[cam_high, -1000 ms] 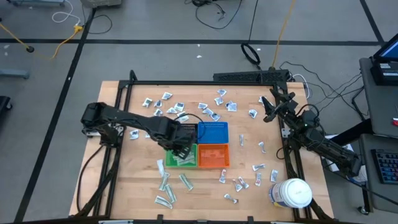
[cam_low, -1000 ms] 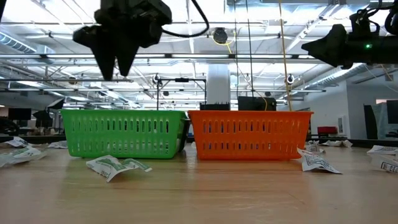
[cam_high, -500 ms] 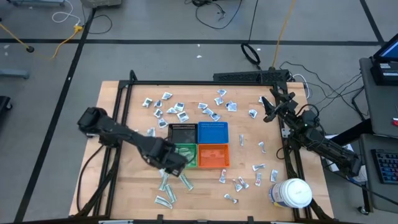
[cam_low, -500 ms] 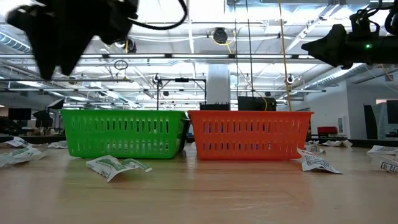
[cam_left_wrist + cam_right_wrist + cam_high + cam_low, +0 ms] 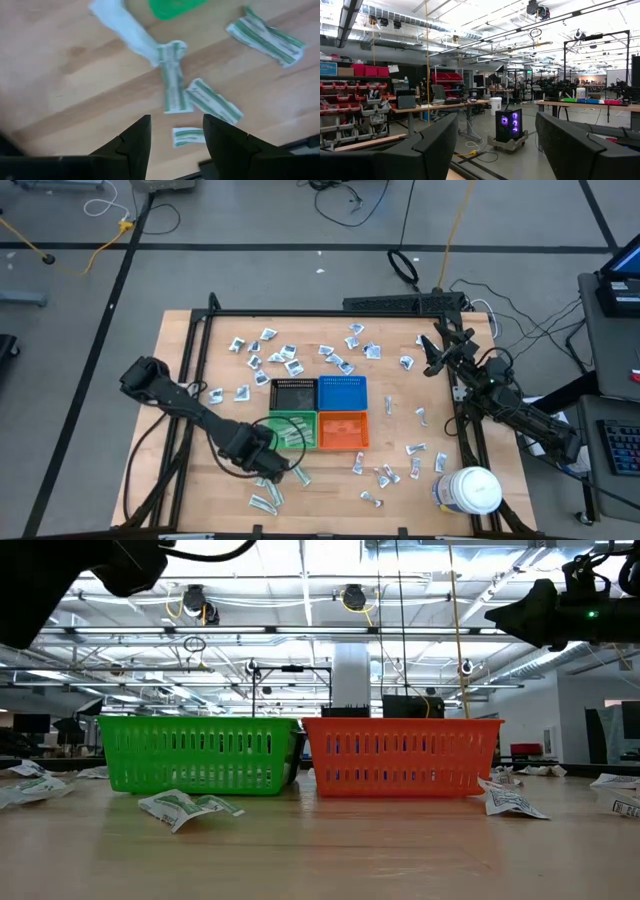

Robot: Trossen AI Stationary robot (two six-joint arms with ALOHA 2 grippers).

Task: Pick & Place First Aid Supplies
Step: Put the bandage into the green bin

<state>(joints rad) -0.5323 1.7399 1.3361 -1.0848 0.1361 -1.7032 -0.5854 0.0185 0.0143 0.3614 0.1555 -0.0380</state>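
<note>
The left pincer (image 5: pixel 272 468) hovers lower left of centre in the high view, fingers apart and empty, above narrow green-striped packets (image 5: pixel 172 82) on the counter (image 5: pixel 400 480) below the green bin (image 5: pixel 290 430). The right pincer (image 5: pixel 432 358), fingers apart, waits at the upper right edge

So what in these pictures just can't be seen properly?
- Printing on the packets: too small in the high view, blurred in the left wrist view.
- Inside the green bin and orange bin: the low view looks level at their walls.
- Left end effector: its arm covers it from above; cut off by the low view's top edge.
- White jar: label unreadable.
</note>
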